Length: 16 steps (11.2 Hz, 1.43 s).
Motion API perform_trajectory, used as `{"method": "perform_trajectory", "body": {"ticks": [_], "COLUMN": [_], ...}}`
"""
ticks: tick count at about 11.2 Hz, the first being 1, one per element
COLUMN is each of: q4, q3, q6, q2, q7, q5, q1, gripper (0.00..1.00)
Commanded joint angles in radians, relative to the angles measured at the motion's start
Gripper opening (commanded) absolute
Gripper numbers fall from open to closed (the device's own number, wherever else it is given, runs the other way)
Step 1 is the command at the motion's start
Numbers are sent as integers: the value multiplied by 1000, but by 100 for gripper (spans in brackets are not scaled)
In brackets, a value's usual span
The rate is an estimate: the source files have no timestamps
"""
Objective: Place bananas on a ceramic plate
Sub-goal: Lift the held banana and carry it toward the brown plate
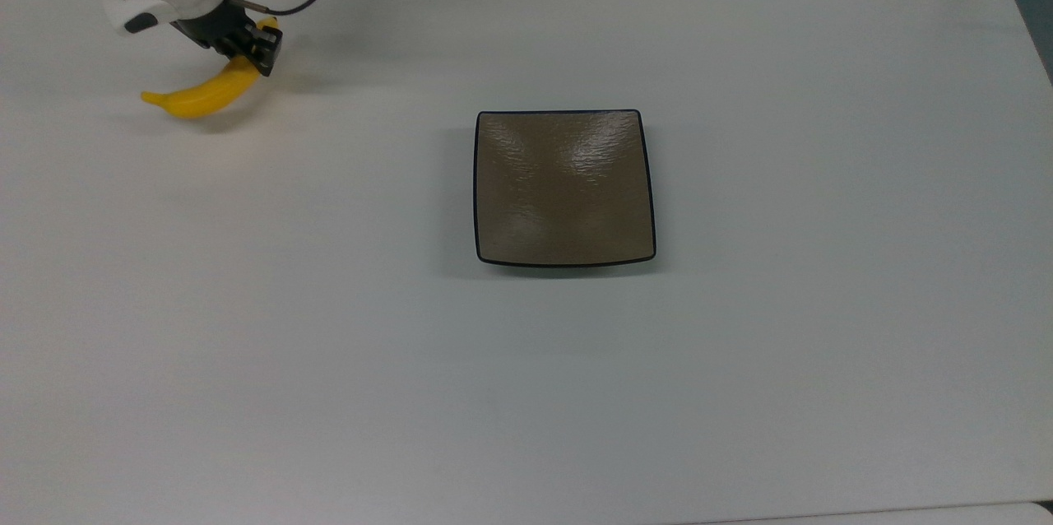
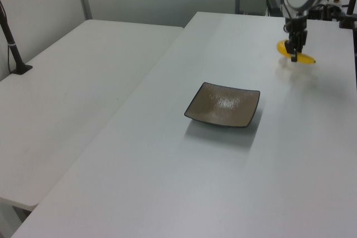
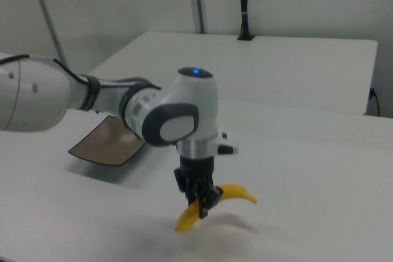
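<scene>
Your Panda arm reaches in from the right view's left, wrist pointing straight down. Gripper sits at the top view's upper left, fingers clamped on the banana and holding it just off the table.

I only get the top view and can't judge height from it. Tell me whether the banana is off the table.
Observer: It is. In the right view the banana hangs clear of the table, with its shadow beneath.
Operator: Report its tilt.
Observer: The claw grips it mid-length, and the end on the right view's left hangs lower.
Operator: Describe the plate's rim.
Observer: In the left view the ceramic plate has edges that curve up off the table.
</scene>
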Motion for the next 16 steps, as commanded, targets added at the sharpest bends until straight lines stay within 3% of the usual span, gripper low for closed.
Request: {"method": "perform_trajectory", "body": {"ticks": [1, 3, 5, 11, 16], "q4": [174, 307, 366, 386, 360], "q3": [44, 107, 179, 350, 374], "q6": [-183, -286, -303, -295, -252], "q2": [-25, -24, -25, -25, 13], "q7": [-81, -132, -132, -78, 20], "q5": [4, 5, 5, 7, 12], "q1": [15, 15, 21, 64, 194], "gripper": [0, 0, 0, 0, 0]}}
